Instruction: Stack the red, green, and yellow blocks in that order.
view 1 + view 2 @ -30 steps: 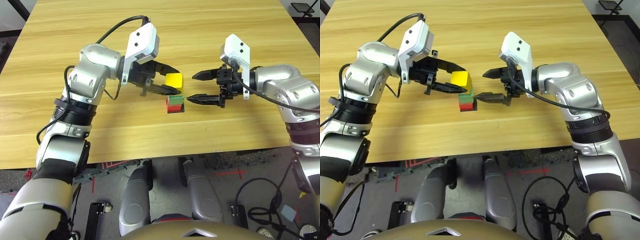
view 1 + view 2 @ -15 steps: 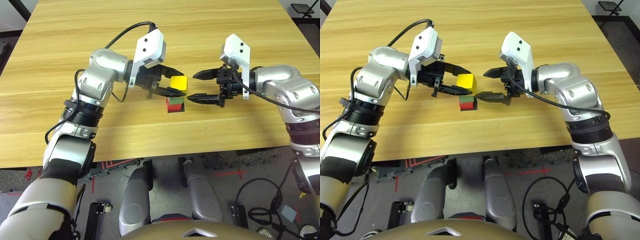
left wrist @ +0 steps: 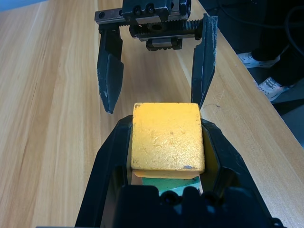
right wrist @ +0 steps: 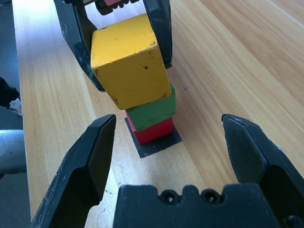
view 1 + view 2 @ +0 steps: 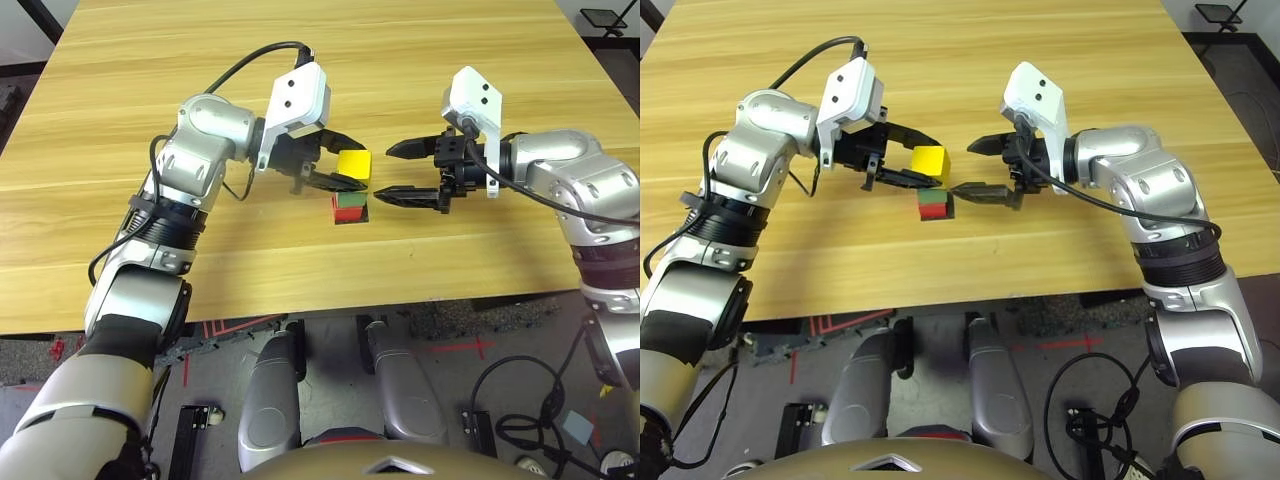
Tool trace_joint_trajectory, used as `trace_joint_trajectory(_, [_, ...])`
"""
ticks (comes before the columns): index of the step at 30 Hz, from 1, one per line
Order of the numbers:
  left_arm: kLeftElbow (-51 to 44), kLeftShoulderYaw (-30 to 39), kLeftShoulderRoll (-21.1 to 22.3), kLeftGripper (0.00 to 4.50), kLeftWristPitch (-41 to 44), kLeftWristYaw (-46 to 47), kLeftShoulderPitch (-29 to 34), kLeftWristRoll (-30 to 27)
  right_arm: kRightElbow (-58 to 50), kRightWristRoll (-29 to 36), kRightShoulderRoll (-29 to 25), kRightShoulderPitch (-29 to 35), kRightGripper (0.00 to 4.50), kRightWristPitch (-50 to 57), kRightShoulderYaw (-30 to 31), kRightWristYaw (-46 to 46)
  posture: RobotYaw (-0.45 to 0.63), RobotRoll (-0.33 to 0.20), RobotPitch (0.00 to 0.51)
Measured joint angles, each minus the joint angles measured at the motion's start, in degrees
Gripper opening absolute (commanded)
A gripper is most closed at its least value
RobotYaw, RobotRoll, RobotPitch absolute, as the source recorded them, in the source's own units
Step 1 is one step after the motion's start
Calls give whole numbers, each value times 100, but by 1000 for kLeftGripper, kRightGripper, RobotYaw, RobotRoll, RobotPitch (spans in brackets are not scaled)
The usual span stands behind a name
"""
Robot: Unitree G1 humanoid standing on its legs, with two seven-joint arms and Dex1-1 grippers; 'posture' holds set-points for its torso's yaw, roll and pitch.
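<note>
Hovering above the pale green matte cube (image 5: 349,199) stacked on the bright red one (image 5: 349,213), the left gripper (image 5: 340,165), jaws clamped on the bright yellow matte cube (image 5: 354,165), needed squaring before lowering, while the right gripper (image 5: 392,173) waited nearby, jaws apart.

1. One yellow block (image 5: 353,164), clamped between the jaws of the left gripper (image 5: 345,166).
2. One green block (image 4: 153,109), just below the held yellow one.
3. One red block (image 4: 153,131), directly under the green.
4. One flat black square patch (image 4: 159,143) beneath the red block, on the surface (image 5: 450,60).
5. Two grippers: the left, and the right gripper (image 5: 382,172) facing it with jaws spread.
</note>
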Motion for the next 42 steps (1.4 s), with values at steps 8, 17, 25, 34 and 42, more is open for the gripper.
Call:
trace_joint_trajectory(8, [-92, -124, 153, 3616, 186, -218, 57, 15, 0, -1, 20, -1, 4500, -1, 0, -2, 148, 25, 246])
trace_joint_trajectory(17, [-43, -151, 128, 4440, 338, -171, 63, 40, 1, -1, 20, -3, 4500, -1, 0, -3, 148, 25, 248])
trace_joint_trajectory(25, [105, -152, 319, 4440, 440, -244, 7, 110, 1, -1, 22, -3, 4500, -1, 0, -4, 154, 28, 250])
trace_joint_trajectory(34, [127, -213, 1151, 4440, 524, -1010, 112, 167, 7, 18, -291, -3, 4500, -5, -21, 288, 161, 28, 254])
trace_joint_trajectory(42, [1306, -251, 1487, 4440, 64, -516, -60, 715, 1160, -202, -758, -384, 4500, -421, -306, 432, 161, 23, 259])
